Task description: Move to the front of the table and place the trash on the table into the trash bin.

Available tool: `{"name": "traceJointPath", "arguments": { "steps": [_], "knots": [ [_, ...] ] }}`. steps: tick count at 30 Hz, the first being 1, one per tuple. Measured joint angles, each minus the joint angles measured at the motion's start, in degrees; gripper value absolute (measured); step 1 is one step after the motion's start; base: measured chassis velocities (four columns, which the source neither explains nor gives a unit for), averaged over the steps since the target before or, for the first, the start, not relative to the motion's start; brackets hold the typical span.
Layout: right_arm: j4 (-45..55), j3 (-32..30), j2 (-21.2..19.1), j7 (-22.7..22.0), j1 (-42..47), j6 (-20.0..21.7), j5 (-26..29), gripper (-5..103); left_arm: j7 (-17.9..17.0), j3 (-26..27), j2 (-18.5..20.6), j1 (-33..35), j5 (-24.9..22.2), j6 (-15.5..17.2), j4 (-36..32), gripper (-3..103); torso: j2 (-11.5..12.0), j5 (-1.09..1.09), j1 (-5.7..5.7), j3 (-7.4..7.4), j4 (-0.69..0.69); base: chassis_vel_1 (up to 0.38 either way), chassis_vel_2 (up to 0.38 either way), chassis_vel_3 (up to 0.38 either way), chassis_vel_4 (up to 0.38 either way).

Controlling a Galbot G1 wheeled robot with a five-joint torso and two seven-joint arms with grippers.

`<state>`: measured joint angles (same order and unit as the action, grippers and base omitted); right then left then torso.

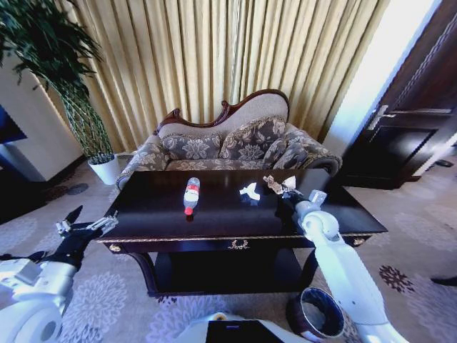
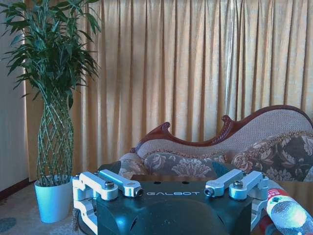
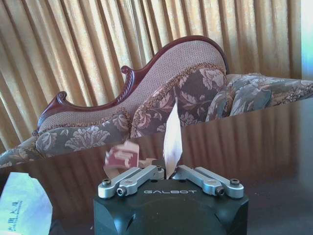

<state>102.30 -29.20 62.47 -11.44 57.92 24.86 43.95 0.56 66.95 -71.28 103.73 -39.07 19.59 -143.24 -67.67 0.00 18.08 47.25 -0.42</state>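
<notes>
On the dark glossy table (image 1: 143, 214), a clear bottle (image 1: 191, 194) with a red label and cap lies left of centre. White crumpled paper (image 1: 250, 191) sits near the middle. The beige wrapper (image 1: 273, 184) lies to its right. My right gripper (image 1: 289, 191) reaches over the table's right part. It is shut on a thin white flap (image 3: 172, 139) at the wrapper (image 3: 124, 157). My left gripper (image 1: 93, 219) hangs open off the table's front left corner; its own view shows the left gripper (image 2: 171, 192) and the bottle (image 2: 288, 214). The trash bin (image 1: 318, 314) stands on the floor at the front right.
A patterned sofa (image 1: 228, 146) stands behind the table against gold curtains. A tall plant in a white pot (image 1: 107, 170) is at the back left. A dark door (image 1: 414, 136) is at the right. Carpet surrounds the table.
</notes>
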Motion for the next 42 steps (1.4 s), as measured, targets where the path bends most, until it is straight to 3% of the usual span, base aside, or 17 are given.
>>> {"name": "traceJointPath", "arguments": {
  "steps": [6, 12, 17, 21, 23, 27, 34, 42],
  "knots": [
    [5.5, -1.9, -0.9, 0.4, 3.1, -1.6, 0.4, 0, 0.0, 0.1, 0.1, -0.1, -0.1, -0.1, 0.0, 100, 0.0, 0.0, 0.0, 0.0, 0.0, 0.0, 0.0, 0.0, 0.0],
    [15.8, -7.5, -2.6, 6.5, 10.0, -2.7, -1.0, 0, 0.0, 0.1, -0.2, -0.3, 0.5, -0.7, 0.0, 100, 0.0, -0.01, 0.0, 0.0, -0.01, 0.0, 0.0, 0.0, 0.0],
    [21.0, -10.5, -3.6, 7.5, 13.9, -3.4, -1.2, 0, 0.1, -0.1, -0.4, -0.6, 0.6, -0.9, 0.0, 100, 0.0, -0.01, -0.01, 0.0, -0.01, 0.0, 0.0, 0.0, 0.0],
    [24.6, -12.9, -4.3, 7.5, 17.5, -6.5, -2.7, 0, 0.1, 0.0, -0.5, -1.2, 0.2, -0.9, 0.0, 100, 0.0, -0.01, -0.01, 0.0, 0.0, 0.0, 0.0, 0.0, 0.0],
    [26.2, -13.9, -3.9, 7.5, 20.8, -8.7, -6.0, 0, 0.1, 0.3, -0.3, -1.3, -0.1, -0.9, 0.0, 100, 0.0, 0.0, -0.01, 0.0, 0.0, 0.0, 0.0, 0.0, 0.0],
    [28.4, -15.2, -2.7, 7.5, 25.6, -9.6, -7.6, 0, 0.1, 0.4, 0.2, -1.3, -0.7, -0.9, 0.0, 100, 0.0, 0.0, -0.01, 0.0, -0.01, 0.0, 0.0, 0.0, 0.0],
    [31.1, -18.9, -0.5, 7.7, 34.1, -11.1, -7.6, 0, 0.2, 0.4, 1.5, -1.6, -1.2, -0.9, 0.0, 100, 0.0, 0.0, -0.01, 0.0, -0.01, 0.0, 0.0, 0.0, 0.0],
    [33.7, -21.6, 1.3, 7.8, 37.6, -11.6, -6.6, 0, 0.8, -0.1, 1.8, -1.8, -1.1, -0.8, 0.0, 100, 0.0, -0.01, -0.01, 0.0, 0.0, 0.0, 0.0, 0.0, 0.0]
  ]
}}
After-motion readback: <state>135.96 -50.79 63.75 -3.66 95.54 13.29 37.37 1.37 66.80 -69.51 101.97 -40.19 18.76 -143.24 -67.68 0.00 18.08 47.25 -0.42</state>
